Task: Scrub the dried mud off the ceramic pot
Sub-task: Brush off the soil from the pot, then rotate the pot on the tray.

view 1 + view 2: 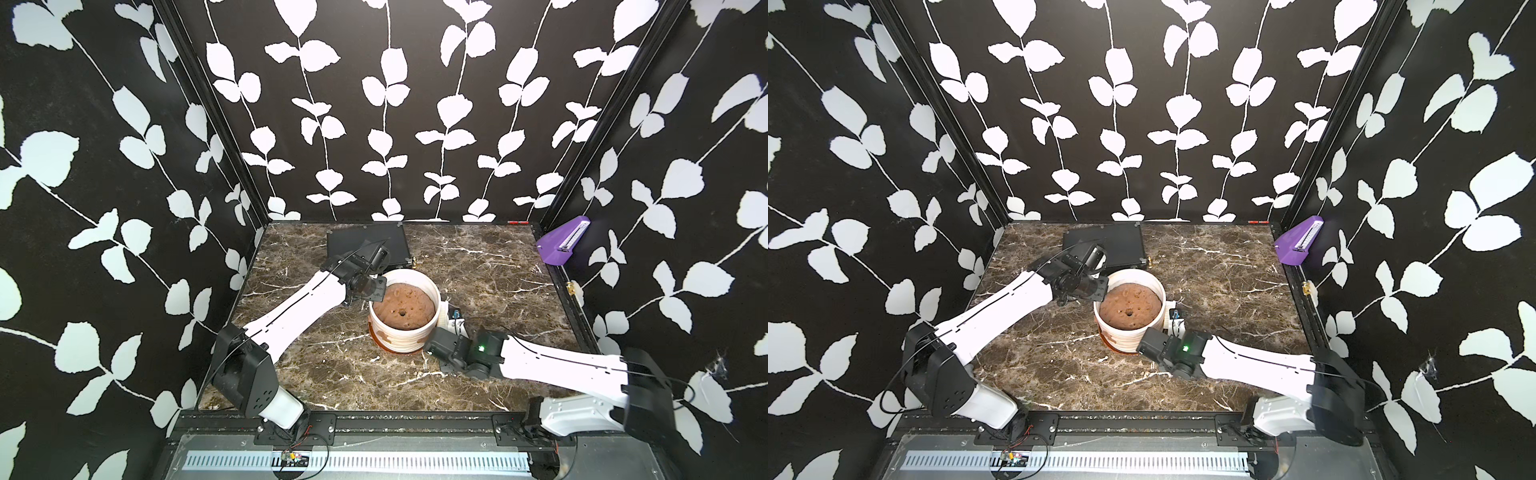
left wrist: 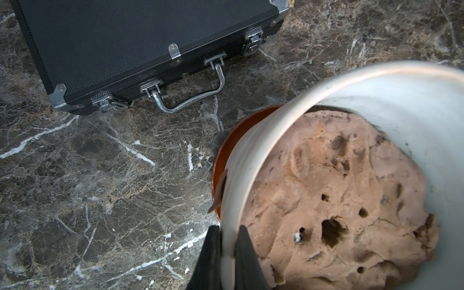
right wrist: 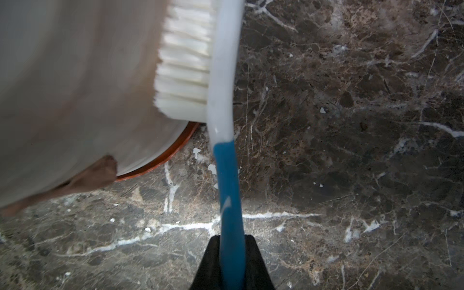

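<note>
The white ribbed ceramic pot [image 1: 405, 338] [image 1: 1125, 338] stands on its orange-brown base mid-table. Dried mud shows as tan blotches on its wall [image 1: 381, 333], and a brown flake [image 3: 100, 170] peels low on that wall. My left gripper [image 2: 228, 231] [image 1: 376, 291] is shut on the pot's rim [image 2: 276, 130], one finger outside and one inside. My right gripper [image 3: 231, 238] [image 1: 452, 327] is shut on the blue handle of a brush [image 3: 229, 188]. The brush's white bristles [image 3: 185, 62] press against the pot's right-hand wall [image 3: 75, 88].
A lumpy brown mound with a centre hole [image 1: 403, 307] [image 2: 334, 200] fills the pot. A flat black case [image 1: 365, 245] [image 2: 125, 45] lies behind the pot, near the left wrist. A purple holder [image 1: 563, 245] hangs on the right wall. Dark marble table [image 1: 498, 282].
</note>
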Motion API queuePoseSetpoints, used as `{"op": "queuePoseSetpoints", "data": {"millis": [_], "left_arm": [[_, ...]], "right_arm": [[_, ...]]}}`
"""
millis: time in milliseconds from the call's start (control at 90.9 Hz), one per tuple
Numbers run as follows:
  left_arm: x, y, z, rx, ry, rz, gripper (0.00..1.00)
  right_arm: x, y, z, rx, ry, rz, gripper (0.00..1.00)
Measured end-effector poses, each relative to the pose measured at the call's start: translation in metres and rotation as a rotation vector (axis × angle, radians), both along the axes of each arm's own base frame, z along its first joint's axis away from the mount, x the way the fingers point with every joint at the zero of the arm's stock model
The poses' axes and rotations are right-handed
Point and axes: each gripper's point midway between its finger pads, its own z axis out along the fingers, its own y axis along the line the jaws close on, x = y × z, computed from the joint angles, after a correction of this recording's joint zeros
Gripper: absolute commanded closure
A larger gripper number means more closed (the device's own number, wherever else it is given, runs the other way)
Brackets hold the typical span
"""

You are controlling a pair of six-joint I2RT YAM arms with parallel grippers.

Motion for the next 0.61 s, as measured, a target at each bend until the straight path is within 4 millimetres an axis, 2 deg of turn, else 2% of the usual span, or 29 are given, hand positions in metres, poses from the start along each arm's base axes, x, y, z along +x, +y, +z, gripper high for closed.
{"op": "queuePoseSetpoints", "data": {"millis": [66,132,286,418,484,605], "left_arm": [[0.0,0.0,0.0,-0.001,0.0,0.0,1.0],[0.0,0.0,0.0,-0.001,0.0,0.0,1.0],[0.0,-0.001,0.0,-0.003,0.001,-0.003,1.0],[0.0,-0.001,0.0,-0.004,0.002,-0.004,1.0],[0.0,-0.001,0.0,-0.005,0.002,-0.004,0.97],[0.0,-0.001,0.0,-0.003,0.001,-0.008,0.72]], "right_arm": [[0.01,-0.004,-0.003,-0.033,0.008,-0.027,1.0],[0.022,-0.016,-0.001,-0.096,-0.003,-0.06,1.0],[0.048,-0.077,0.018,-0.178,-0.068,-0.193,1.0],[0.041,-0.12,0.021,-0.116,-0.058,-0.225,1.0],[0.034,-0.123,0.018,-0.092,-0.035,-0.196,1.0],[0.025,-0.109,0.016,-0.02,0.008,-0.119,1.0]]}}
